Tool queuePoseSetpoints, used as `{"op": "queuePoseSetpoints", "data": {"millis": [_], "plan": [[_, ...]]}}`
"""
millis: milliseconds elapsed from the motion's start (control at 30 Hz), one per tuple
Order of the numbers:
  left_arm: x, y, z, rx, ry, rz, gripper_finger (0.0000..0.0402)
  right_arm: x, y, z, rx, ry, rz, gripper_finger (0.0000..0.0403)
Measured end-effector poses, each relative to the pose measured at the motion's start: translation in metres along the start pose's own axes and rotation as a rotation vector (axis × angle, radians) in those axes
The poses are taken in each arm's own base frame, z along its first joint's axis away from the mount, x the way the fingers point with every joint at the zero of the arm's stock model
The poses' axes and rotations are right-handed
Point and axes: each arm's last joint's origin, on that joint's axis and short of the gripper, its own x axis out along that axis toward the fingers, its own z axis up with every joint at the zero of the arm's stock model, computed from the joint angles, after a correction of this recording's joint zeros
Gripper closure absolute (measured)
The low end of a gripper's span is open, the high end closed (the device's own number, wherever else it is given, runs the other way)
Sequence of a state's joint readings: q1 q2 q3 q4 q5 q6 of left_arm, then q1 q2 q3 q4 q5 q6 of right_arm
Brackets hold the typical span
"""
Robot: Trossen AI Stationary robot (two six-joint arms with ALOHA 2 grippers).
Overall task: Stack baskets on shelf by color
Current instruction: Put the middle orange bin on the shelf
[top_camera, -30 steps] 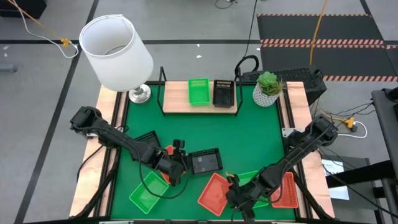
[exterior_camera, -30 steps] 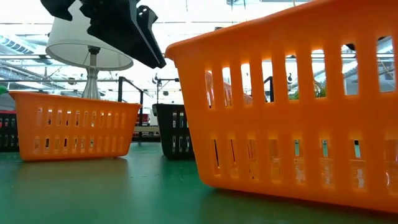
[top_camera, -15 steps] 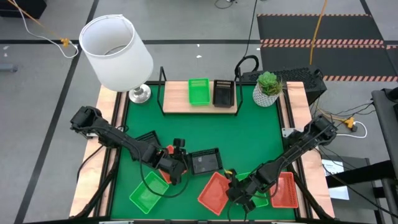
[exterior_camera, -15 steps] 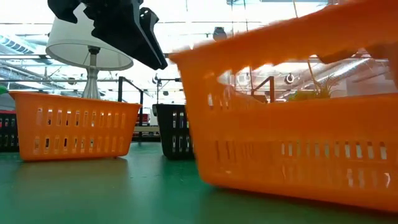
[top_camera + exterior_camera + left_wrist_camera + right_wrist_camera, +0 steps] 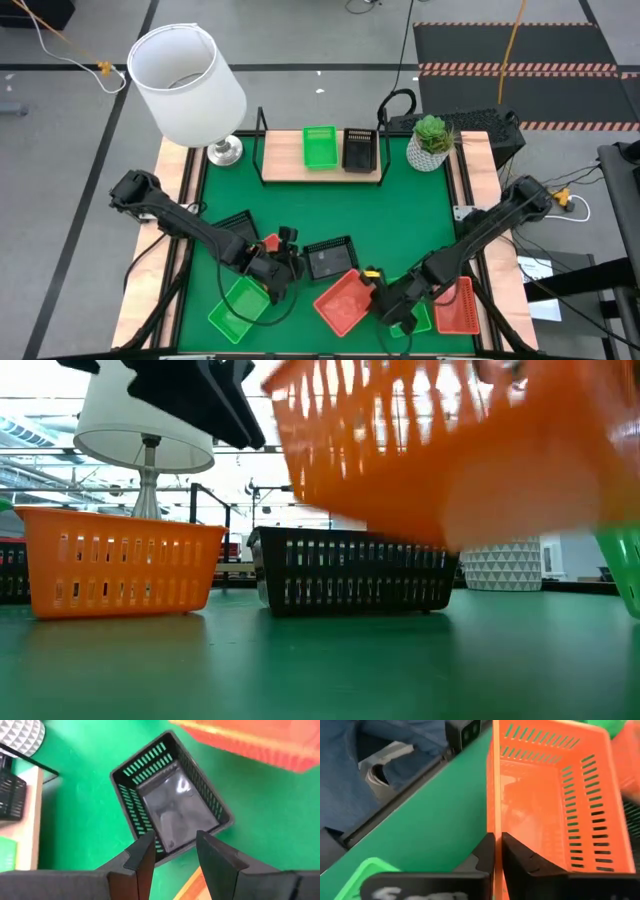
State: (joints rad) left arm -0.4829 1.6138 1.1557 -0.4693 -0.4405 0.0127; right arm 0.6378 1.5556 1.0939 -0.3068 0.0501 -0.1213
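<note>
My right gripper (image 5: 383, 297) is shut on an orange basket (image 5: 343, 301) near the table's front, and the basket hangs tilted above the mat (image 5: 440, 450). My left gripper (image 5: 284, 264) is open; its fingers (image 5: 142, 862) stand just above one end of a black basket (image 5: 170, 805) lying on the mat. I cannot tell whether they touch it. A second orange basket (image 5: 120, 570) sits below that gripper. At the back, the shelf (image 5: 285, 155) carries a green basket (image 5: 320, 146) and a black basket (image 5: 360, 149) side by side. My right gripper pinches one side wall of the orange basket at its rim (image 5: 493, 822), one finger inside the basket and one outside. The basket reaches away from the fingers, lifted clear of the mat and tilted.
A green basket (image 5: 237, 306) lies near the front left, another black one (image 5: 236, 224) at the left. A green basket (image 5: 418, 318) and an orange one (image 5: 458, 305) lie under my right arm. A lamp (image 5: 188, 80) and a potted plant (image 5: 431, 142) flank the shelf.
My right gripper has shut on the orange basket's wall and raised it. The basket, which stood flat on the mat, now hangs tilted above it and has shifted a little toward the far edge.
</note>
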Motion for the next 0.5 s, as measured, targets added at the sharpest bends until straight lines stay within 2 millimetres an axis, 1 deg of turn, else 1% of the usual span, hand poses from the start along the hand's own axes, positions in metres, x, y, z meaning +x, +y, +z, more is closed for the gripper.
{"op": "queuePoseSetpoints", "data": {"millis": [67,167,267,367,500], "plan": [[-0.010,0.002,0.004,0.005,-0.044,0.001,0.0256,-0.014,-0.002,0.003,-0.041,-0.030,-0.016,0.0391],[-0.027,0.008,0.009,-0.003,-0.111,0.000,0.0256,-0.034,-0.007,0.004,-0.097,-0.042,-0.096,0.0397],[-0.044,0.019,0.015,-0.065,-0.195,0.007,0.0256,-0.049,-0.012,0.003,-0.146,-0.029,-0.181,0.0394],[-0.054,0.026,0.016,-0.041,-0.227,0.017,0.0256,-0.057,-0.018,0.001,-0.218,-0.015,-0.221,0.0393],[-0.059,0.028,0.020,0.013,-0.275,0.029,0.0249,-0.060,-0.029,-0.003,-0.286,0.028,-0.240,0.0395]]}}
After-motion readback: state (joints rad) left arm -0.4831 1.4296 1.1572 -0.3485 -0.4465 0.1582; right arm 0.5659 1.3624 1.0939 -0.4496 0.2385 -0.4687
